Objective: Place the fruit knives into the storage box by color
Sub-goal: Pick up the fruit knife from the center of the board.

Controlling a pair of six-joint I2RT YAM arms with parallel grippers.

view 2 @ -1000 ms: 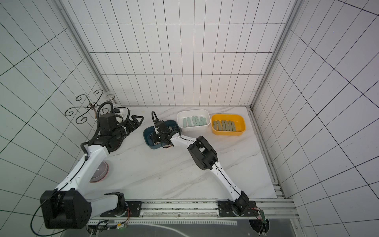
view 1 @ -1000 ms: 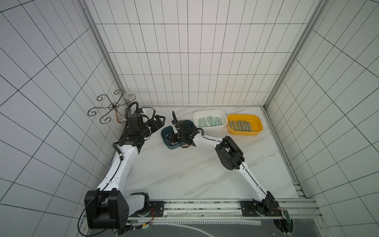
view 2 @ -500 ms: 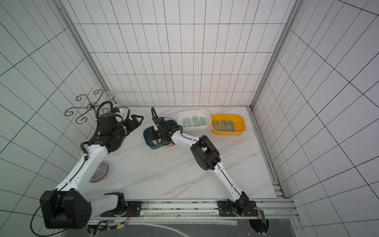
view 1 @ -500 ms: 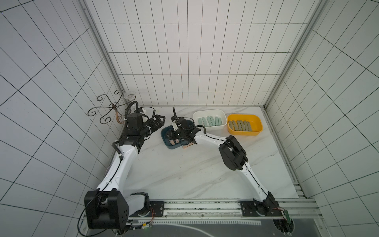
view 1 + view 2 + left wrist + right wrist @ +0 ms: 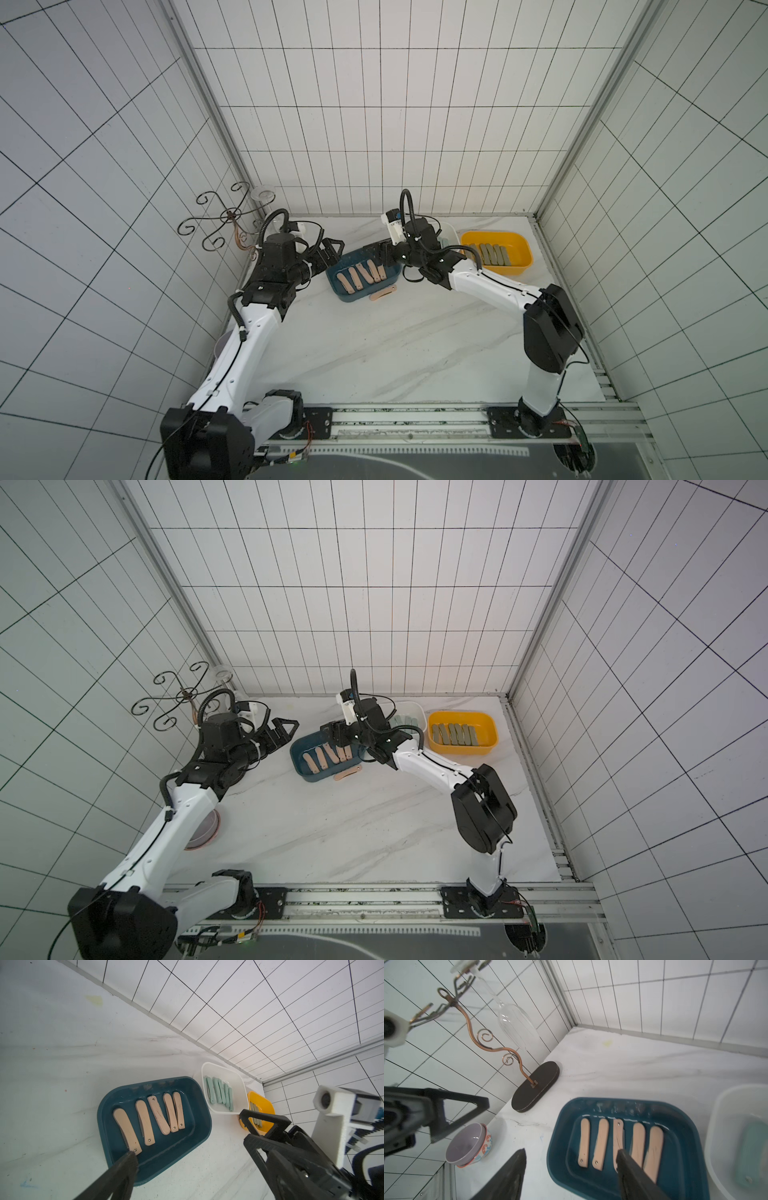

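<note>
Our right claw (image 5: 376, 258), open and empty, hovers over the box (image 5: 334, 286); the stray knife (image 5: 383, 293) lies alongside its near rim.

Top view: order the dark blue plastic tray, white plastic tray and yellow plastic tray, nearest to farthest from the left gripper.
1. Dark blue plastic tray, beside the left gripper.
2. White plastic tray, middle.
3. Yellow plastic tray, far end.

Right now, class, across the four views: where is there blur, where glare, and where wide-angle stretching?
Right wrist view: the white box and its mint knives are smeared, and the wall of the blue box carries glare. Left wrist view: the pink knives are sharp. In both top views the wall tiles fan out and stretch toward the edges.
</note>
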